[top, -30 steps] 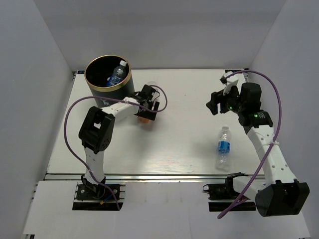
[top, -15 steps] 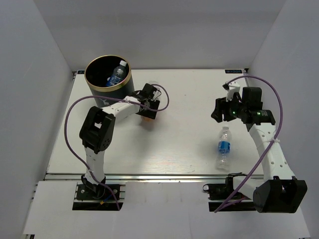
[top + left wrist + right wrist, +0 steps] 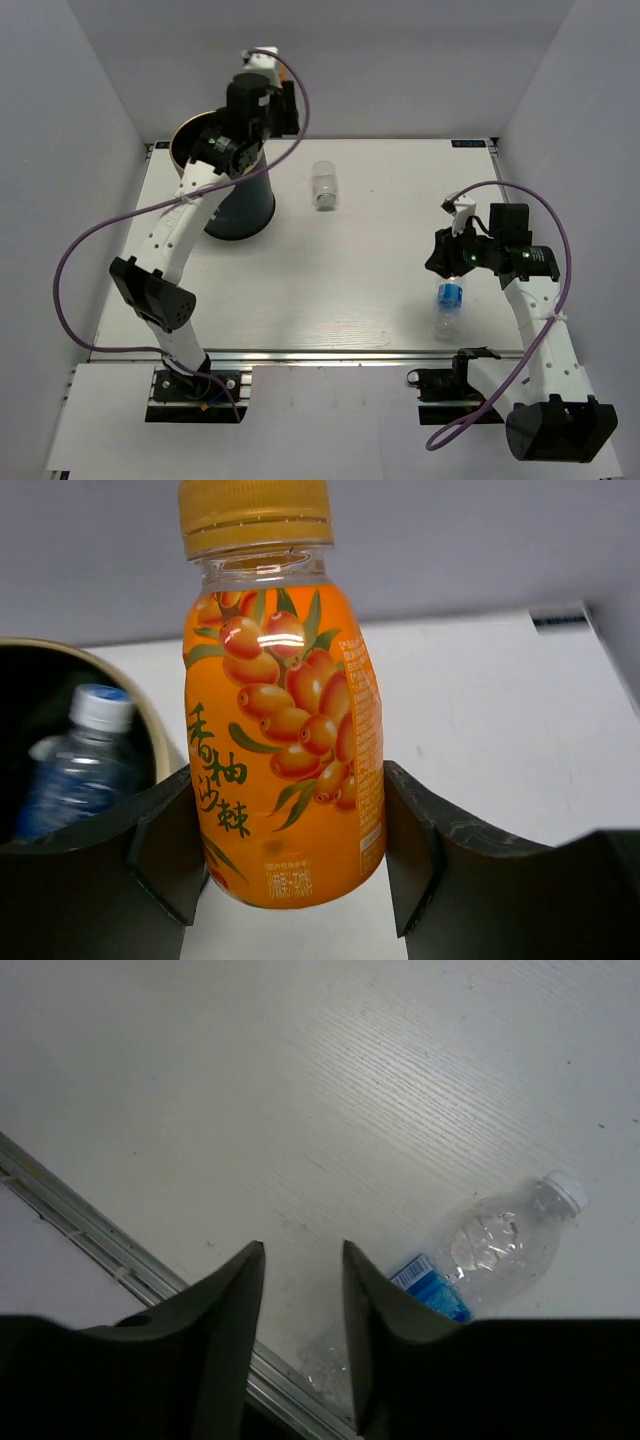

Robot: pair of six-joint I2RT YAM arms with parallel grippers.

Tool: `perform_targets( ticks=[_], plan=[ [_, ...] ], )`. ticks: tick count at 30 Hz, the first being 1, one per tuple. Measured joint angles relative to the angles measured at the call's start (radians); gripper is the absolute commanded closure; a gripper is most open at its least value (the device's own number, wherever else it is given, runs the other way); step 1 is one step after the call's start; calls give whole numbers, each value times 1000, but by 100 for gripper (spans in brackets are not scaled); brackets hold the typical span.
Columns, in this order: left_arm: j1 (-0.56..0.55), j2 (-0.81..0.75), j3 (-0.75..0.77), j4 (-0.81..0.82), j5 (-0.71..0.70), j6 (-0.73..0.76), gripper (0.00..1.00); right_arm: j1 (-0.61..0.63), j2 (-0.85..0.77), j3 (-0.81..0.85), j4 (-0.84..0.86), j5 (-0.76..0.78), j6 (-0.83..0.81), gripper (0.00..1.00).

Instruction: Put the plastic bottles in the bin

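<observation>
The orange bottle (image 3: 280, 730) is now gripped in our left claw (image 3: 288, 830), lifted off the table (image 3: 380, 260) and held high by the rim of the bin (image 3: 240, 205), so we judge the drop is next. Our right claw (image 3: 298, 1300), narrowly apart and empty, has moved down over a blue-label bottle (image 3: 490, 1250) lying there.

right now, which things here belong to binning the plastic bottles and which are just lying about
Job: orange plastic bottle with yellow cap, in the left gripper; clear blue-labelled bottle near the right gripper; plain clear bottle; dark green cylindrical bin, one bottle inside.
Lying about: purple cables; metal rail.
</observation>
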Motion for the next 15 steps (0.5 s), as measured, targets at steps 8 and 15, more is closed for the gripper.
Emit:
perform_targets(
  ticks=[8,15],
  plan=[
    [151,19,93,-60,-188,-63,78,-1,72,39,-67,111,2,30],
    [275,11,-89,-113,-204,-109,28,-3,163,61,-106,227,19,17]
  ],
)
